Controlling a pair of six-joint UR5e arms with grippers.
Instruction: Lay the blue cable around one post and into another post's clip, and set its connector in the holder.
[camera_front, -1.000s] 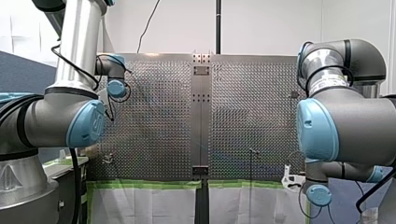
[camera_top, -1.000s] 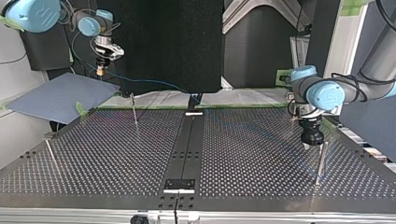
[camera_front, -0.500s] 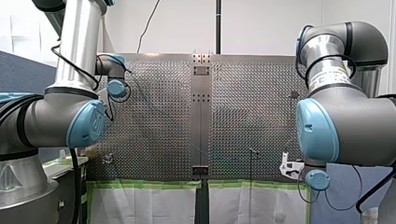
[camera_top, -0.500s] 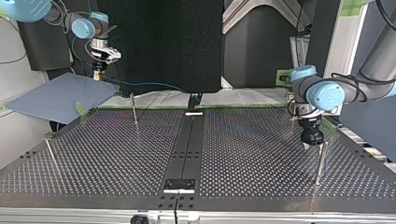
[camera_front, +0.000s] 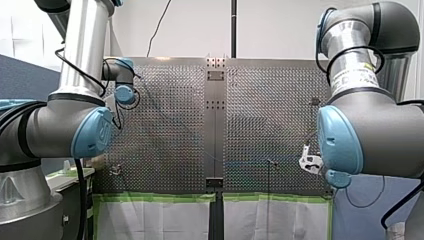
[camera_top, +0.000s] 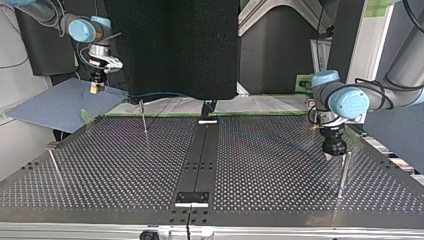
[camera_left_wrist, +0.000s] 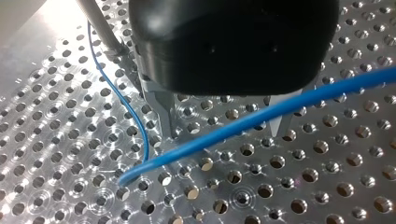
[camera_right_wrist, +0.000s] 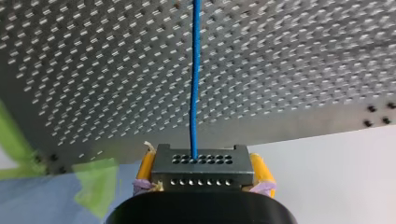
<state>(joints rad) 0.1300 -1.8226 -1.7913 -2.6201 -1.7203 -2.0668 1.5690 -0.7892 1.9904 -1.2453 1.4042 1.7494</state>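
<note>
In the right wrist view my right gripper (camera_right_wrist: 201, 179) is shut, its yellow pads clamping a dark grey connector (camera_right_wrist: 201, 161) with rows of small holes. The blue cable (camera_right_wrist: 194, 70) leaves the connector and runs straight ahead over the perforated table. At the top view's upper left, this gripper (camera_top: 94, 89) hangs above a blue-grey panel. My left gripper (camera_left_wrist: 222, 133) is open just above the table, and the cable (camera_left_wrist: 327, 100) crosses in front of its metal fingers unpinched. In the top view the left gripper (camera_top: 334, 152) sits right beside a thin post (camera_top: 343, 172).
Two more thin posts (camera_top: 144, 117) (camera_top: 55, 167) stand on the top view's left half. A blue-grey panel (camera_top: 60, 105) lies off the table's far left corner. A black centre strip (camera_top: 200, 150) divides the perforated table. Green tape (camera_front: 160, 197) lines one edge.
My right gripper carried the connector further toward the top view's left and a little lower, over the blue-grey panel, pulling the cable along. My left arm stayed still.
</note>
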